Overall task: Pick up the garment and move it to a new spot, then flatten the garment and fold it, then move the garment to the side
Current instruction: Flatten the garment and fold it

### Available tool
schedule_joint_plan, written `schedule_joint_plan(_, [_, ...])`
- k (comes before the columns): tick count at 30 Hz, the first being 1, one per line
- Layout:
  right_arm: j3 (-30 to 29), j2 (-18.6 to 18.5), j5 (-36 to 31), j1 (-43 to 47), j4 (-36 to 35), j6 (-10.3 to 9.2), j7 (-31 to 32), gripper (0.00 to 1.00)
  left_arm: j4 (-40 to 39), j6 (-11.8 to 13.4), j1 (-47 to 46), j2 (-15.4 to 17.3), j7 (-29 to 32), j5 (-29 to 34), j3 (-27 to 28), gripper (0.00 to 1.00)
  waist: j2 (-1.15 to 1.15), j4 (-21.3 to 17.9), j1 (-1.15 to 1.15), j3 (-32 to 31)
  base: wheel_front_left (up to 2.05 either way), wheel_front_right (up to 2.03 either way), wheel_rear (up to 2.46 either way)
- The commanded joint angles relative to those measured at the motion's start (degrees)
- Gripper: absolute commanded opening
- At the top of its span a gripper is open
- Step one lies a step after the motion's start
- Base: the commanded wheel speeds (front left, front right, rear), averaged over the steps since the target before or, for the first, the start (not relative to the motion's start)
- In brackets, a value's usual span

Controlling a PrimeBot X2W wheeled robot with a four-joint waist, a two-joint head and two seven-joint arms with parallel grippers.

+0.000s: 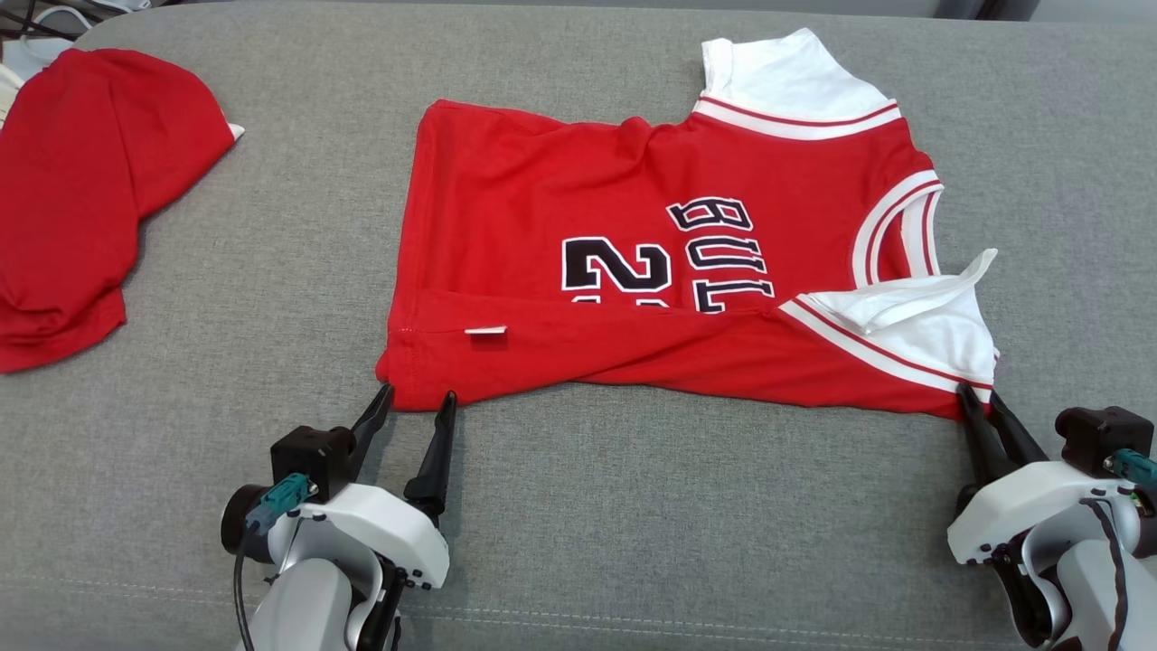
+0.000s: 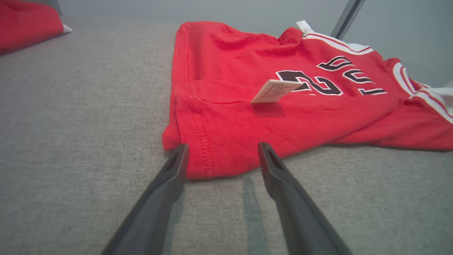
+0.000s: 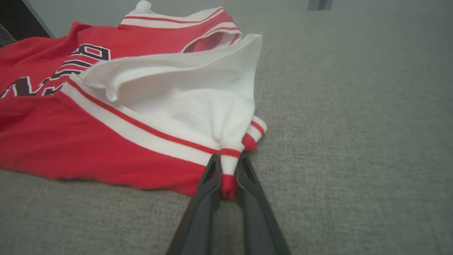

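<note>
The garment [image 1: 633, 262] is a red basketball jersey with white striped trim and black lettering, lying partly folded on the grey cushion; it also shows in the left wrist view [image 2: 283, 106] and the right wrist view [image 3: 106, 134]. My left gripper [image 1: 414, 396] [image 2: 223, 152] is open, its fingers straddling the jersey's near left hem corner. My right gripper [image 1: 981, 394] [image 3: 228, 161] is shut on the near right corner, pinching the white and red trim between its fingertips. A small white tag [image 2: 274, 90] sticks up from the folded hem.
A second red cloth [image 1: 81, 190] lies at the far left of the grey cushion [image 1: 633, 506]. Grey fabric stretches between the jersey and the front edge and to the right of the jersey.
</note>
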Motion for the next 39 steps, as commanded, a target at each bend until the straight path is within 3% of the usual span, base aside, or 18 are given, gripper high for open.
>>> schedule_joint_plan(1, [1.01,-0.99,0.23,-0.12,-0.95,-0.19,-0.35,0.00,-0.92,-0.24,-0.37,1.09,-0.50,-0.17,1.59,1.00,0.00,-0.10,0.00,0.01,0.00,0.00,0.00])
schedule_joint_plan(16, [1.41,-0.70,0.04,-0.35,-1.69,-0.19,-0.35,0.00,1.41,-0.38,-1.40,1.08,-0.50,2.36,4.72,1.00,0.00,-1.62,0.00,0.53,0.00,0.00,0.00])
schedule_joint_plan(24, [1.47,-0.52,-0.14,-0.73,-1.94,-0.19,-0.35,0.00,1.39,-0.39,-2.34,1.08,-0.50,1.31,3.87,0.86,0.00,-1.94,0.00,1.00,0.00,0.00,0.00])
schedule_joint_plan(28, [1.48,-0.46,-0.09,-0.99,-1.99,-0.19,-0.35,0.00,1.19,-0.40,-2.94,1.23,-0.50,2.11,5.04,1.00,0.00,-2.06,0.00,1.21,0.00,0.00,0.00])
schedule_joint_plan(39, [1.69,-0.20,0.01,-1.21,-1.92,-0.19,-0.35,0.00,0.99,-0.35,-3.51,1.26,-0.50,6.55,8.53,1.00,0.00,-2.39,0.00,1.23,0.00,0.00,0.00])
